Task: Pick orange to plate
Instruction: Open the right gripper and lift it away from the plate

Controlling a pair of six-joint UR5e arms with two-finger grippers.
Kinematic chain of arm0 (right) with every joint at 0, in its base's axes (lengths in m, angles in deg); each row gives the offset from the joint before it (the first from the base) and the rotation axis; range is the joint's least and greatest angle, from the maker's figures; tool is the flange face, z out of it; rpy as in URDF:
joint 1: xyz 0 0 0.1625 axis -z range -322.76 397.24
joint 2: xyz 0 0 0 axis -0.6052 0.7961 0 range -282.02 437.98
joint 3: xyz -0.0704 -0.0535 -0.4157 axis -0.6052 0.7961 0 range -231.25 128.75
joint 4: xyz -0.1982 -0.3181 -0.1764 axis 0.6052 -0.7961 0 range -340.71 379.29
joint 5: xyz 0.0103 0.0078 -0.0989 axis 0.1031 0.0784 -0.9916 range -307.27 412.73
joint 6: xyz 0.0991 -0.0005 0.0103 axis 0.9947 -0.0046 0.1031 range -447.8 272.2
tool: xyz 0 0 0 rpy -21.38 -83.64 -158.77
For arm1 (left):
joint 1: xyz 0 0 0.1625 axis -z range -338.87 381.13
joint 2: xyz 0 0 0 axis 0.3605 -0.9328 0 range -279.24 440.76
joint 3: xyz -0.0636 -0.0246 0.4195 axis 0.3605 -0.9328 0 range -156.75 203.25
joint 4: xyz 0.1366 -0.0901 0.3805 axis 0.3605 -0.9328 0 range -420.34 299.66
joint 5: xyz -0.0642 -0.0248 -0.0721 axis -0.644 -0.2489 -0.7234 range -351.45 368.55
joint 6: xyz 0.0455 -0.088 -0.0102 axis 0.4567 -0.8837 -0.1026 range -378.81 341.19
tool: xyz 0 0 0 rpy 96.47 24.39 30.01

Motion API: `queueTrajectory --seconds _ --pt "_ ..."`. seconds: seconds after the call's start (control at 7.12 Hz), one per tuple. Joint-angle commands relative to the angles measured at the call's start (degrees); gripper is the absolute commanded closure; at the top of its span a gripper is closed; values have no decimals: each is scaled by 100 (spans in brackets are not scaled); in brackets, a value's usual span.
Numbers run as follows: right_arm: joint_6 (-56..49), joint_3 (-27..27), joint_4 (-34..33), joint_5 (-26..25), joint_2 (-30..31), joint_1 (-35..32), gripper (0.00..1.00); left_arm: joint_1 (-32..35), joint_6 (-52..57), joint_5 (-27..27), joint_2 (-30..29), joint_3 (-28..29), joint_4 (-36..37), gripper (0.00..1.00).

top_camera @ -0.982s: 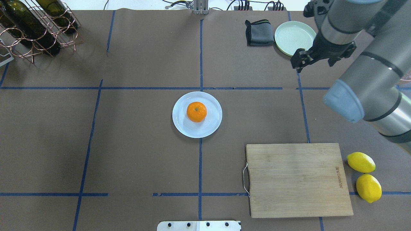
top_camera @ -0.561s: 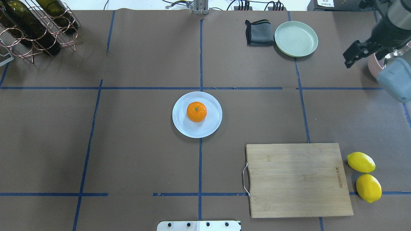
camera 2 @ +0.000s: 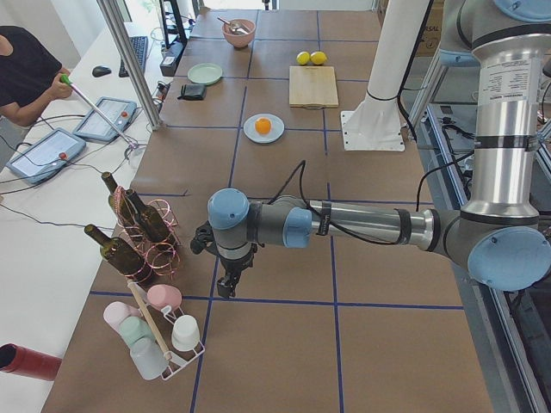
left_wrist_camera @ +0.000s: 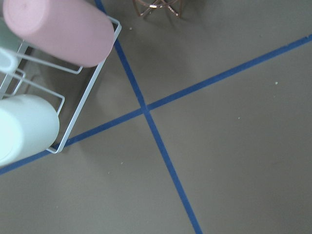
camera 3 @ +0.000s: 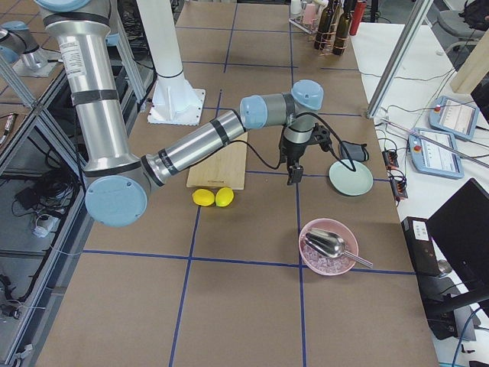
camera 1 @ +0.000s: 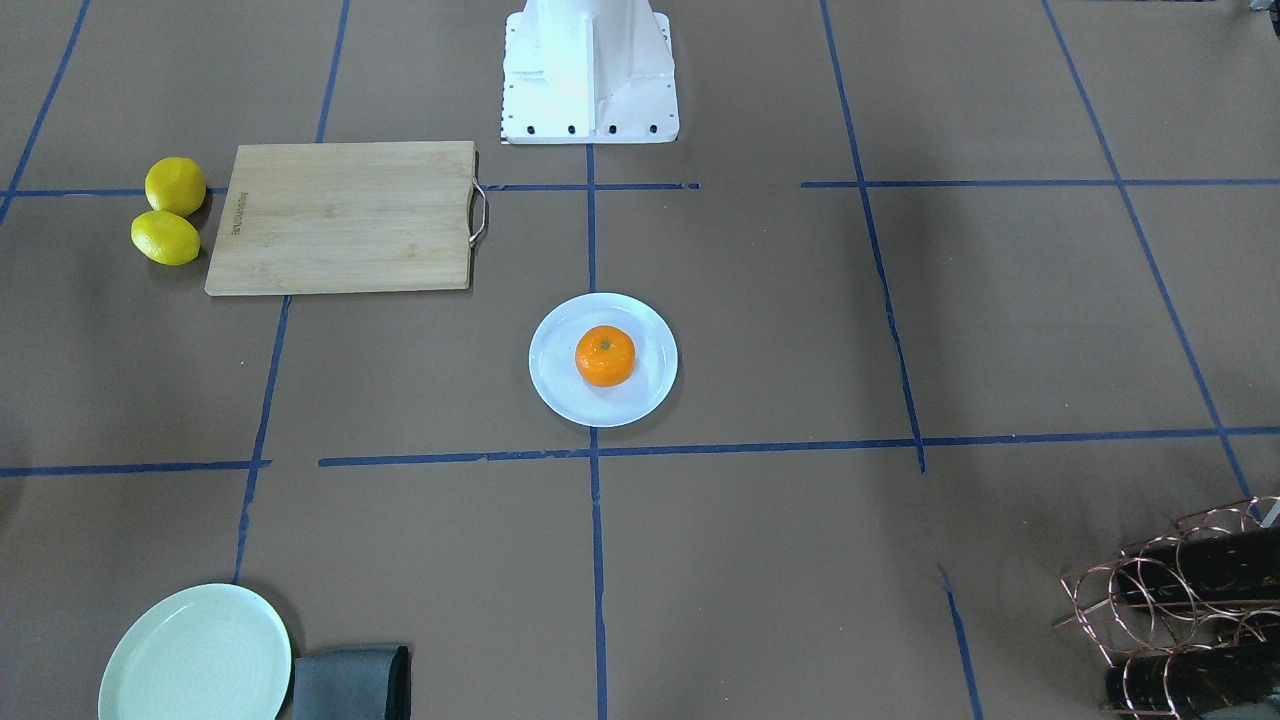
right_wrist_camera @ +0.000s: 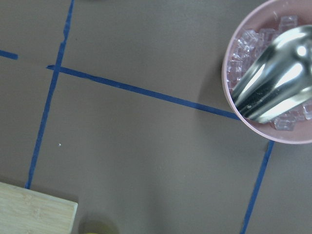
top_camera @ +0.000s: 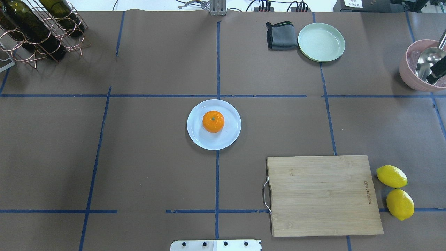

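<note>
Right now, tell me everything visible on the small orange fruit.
The small round bright orange fruit has a glossy, finely dimpled peel and a slightly flattened shape. It sits stem side up, with a tiny green stem dot on top. It rests at about the middle of the round pale bluish-white plate and touches only that plate. It looks whole and unpeeled.

A bamboo cutting board (top_camera: 325,195) lies flat, two lemons (top_camera: 391,176) close together just beside the short edge opposite its metal handle. A mint-green plate (top_camera: 321,42) sits next to a folded grey cloth (top_camera: 281,35). A pink bowl (top_camera: 409,78) holds clear ice cubes (right_wrist_camera: 248,41) and a metal scoop (top_camera: 428,60). Dark wine bottles (top_camera: 24,21) lie in a copper wire rack (top_camera: 75,43)
</note>
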Motion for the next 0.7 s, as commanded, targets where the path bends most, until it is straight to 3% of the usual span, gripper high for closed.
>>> queueTrajectory --seconds 0.0,0.42,0.56 --pt "-1217 625 0 481 242 -692 0 141 223 0 111 30 178 0" --pt "-1180 1085 18 554 84 -739 0 150 223 -9 183 110 117 0" --pt "-953 1599 714 554 119 -747 0 141 223 -9 174 101 126 0"
